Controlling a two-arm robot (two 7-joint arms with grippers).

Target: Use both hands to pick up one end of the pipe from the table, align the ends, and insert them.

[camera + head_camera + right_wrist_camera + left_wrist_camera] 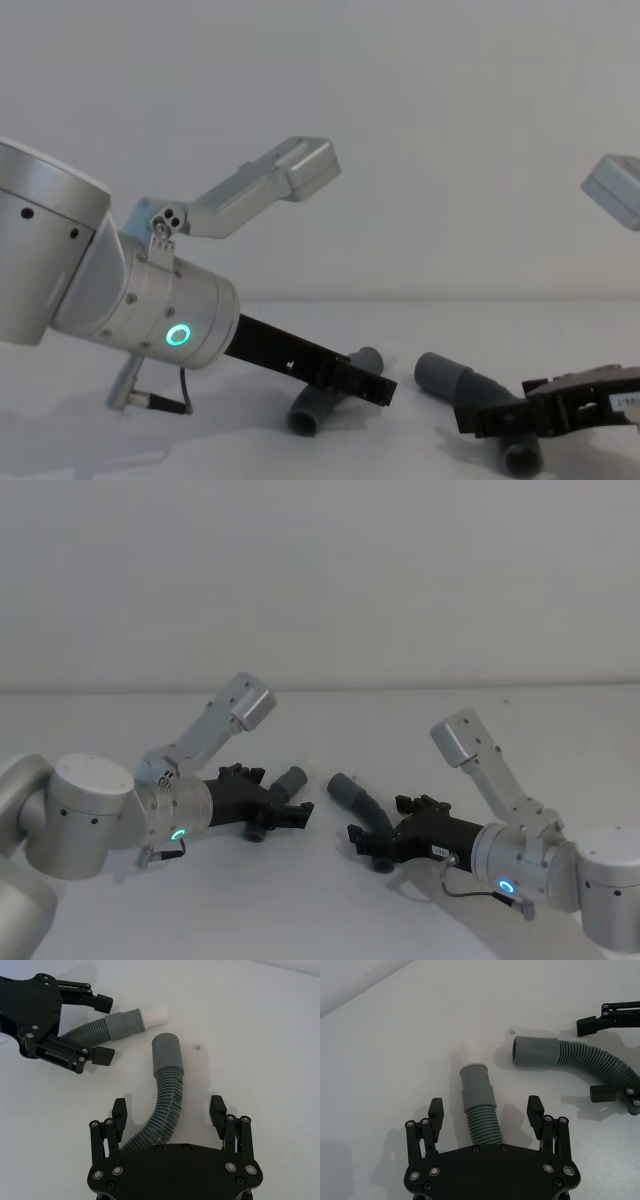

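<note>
- Your left hand (pixel 485 1110) is spread astride the white-tipped pipe piece (pixel 476 1087), lying on the tabletop (pixel 320 900), tip toward 2 o'clock in the head view
- Your right hand (pixel 167 1107), spread too, straddles the socket piece (pixel 167 1060), mouth toward 10 o'clock
- Gripping the ribbed parts would leave both ends free to mate

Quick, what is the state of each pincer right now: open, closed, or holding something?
Left pincer: open, astride the spigot pipe piece, not gripping it.
Right pincer: open, astride the socket pipe piece, not gripping it.
</note>
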